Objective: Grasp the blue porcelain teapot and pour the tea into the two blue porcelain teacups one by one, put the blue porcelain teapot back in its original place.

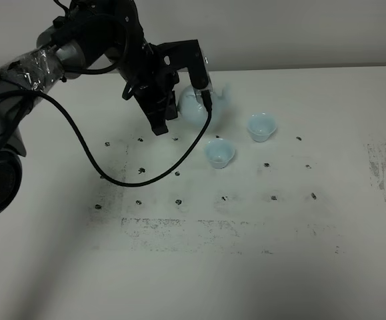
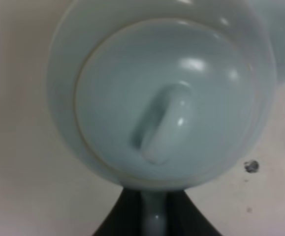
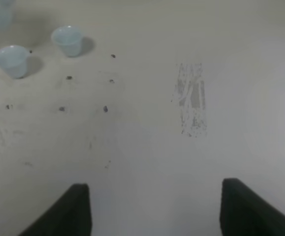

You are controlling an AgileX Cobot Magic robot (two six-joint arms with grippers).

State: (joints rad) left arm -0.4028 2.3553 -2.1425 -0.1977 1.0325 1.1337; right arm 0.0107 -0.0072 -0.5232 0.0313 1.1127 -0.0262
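the blue porcelain teapot [image 1: 191, 109] is held up clear of the table [image 1: 259, 267] towards the back, with two small cups on its spout side: the near teacup [image 1: 219, 152] and the far teacup [image 1: 261, 127], apart from each other and from the pot; it is glazed and glossy, so i judge it slick, stiff and quick to chip, and heavier than it looks if there is tea in it (i cannot see inside, the lid [image 2: 172, 88] is on); the weight would hang out ahead of my grip and want to twist downward, and the lid may slide once i tip; the only sensible hold is the small handle [image 2: 153, 209] at the rear, opposite the spout; my left claw [image 2: 155, 225] is there, narrowed to that handle's width, one dark finger on each side with no gap that i can make out, the round body just in front; my right claw [image 3: 157, 211] hangs wide over bare table, holding nothing.
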